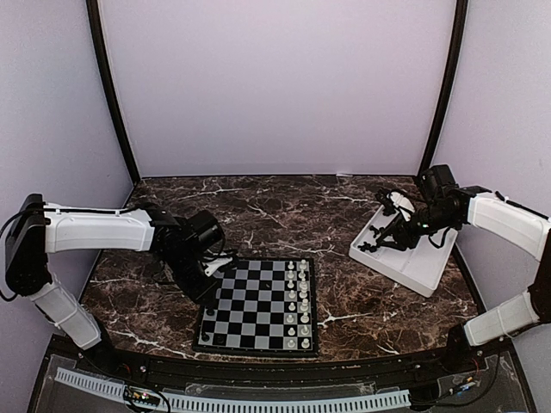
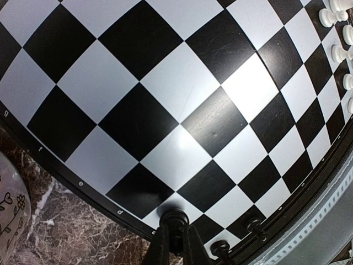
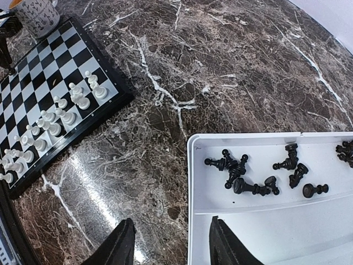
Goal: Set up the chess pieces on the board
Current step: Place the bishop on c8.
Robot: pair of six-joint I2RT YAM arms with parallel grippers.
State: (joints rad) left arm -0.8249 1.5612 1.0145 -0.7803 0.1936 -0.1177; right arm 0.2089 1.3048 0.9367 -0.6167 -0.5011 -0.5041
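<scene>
The left tool (image 2: 174,236), pressed together on a black chess piece (image 2: 172,215), stands at the chessboard's (image 2: 165,110) left edge, 2 black pieces (image 2: 256,226) just beside: a crooked release could topple them. The right tool (image 3: 172,243), spread, hangs over the white tray's (image 3: 191,182) rim and could snag it.

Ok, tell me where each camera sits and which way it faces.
Top: high at the near side, looking down on board, tray, left arm, right arm.
Left wrist: low over the board; left gripper shut on a black piece.
Right wrist: over the tray's edge; right gripper open.
Shared: top and right wrist both show board and tray.
</scene>
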